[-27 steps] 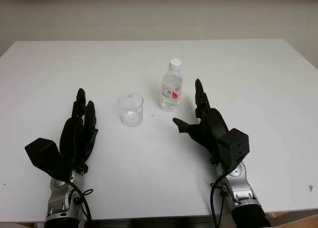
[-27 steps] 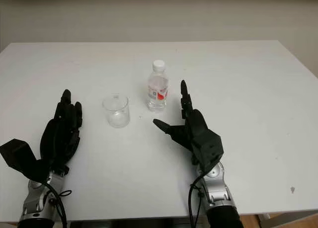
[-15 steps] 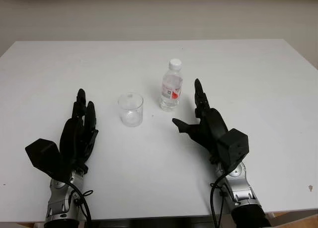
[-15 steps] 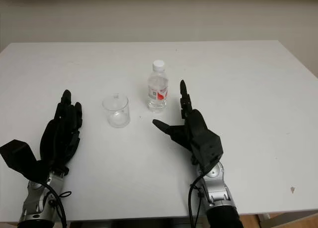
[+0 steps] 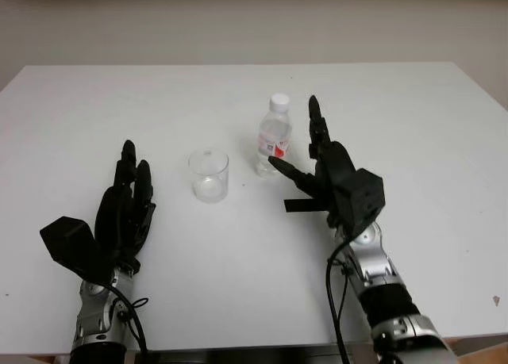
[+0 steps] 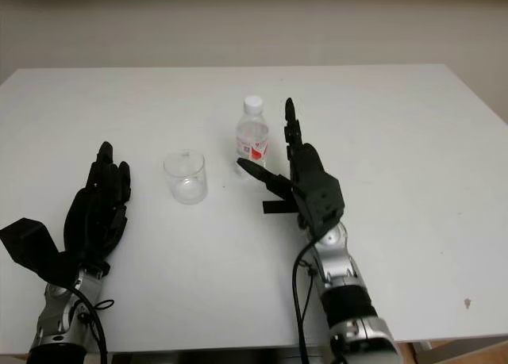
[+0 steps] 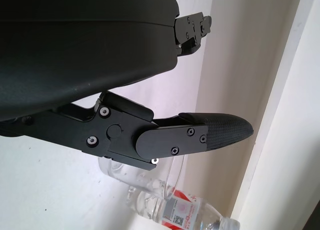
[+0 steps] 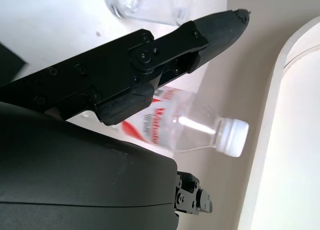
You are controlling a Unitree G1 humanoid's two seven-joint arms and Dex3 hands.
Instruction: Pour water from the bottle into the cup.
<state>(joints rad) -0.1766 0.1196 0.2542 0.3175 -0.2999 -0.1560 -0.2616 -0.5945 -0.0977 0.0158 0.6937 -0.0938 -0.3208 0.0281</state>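
A small clear water bottle (image 5: 274,138) with a white cap and a red-and-white label stands upright near the table's middle. It appears too in the right wrist view, bottle (image 8: 190,126), between the hand's fingers. A clear plastic cup (image 5: 208,174) stands to its left, apart from it. My right hand (image 5: 305,154) is open just right of the bottle, thumb in front of its base and fingers rising beside it, not closed on it. My left hand (image 5: 127,201) is open at the front left, left of the cup.
The white table (image 5: 413,126) stretches wide on all sides, with a pale wall behind its far edge. A small dark speck (image 5: 496,300) lies near the front right corner.
My right hand has moved forward and left toward the bottle, from well short of it to right beside it. The left hand, cup and bottle have not moved.
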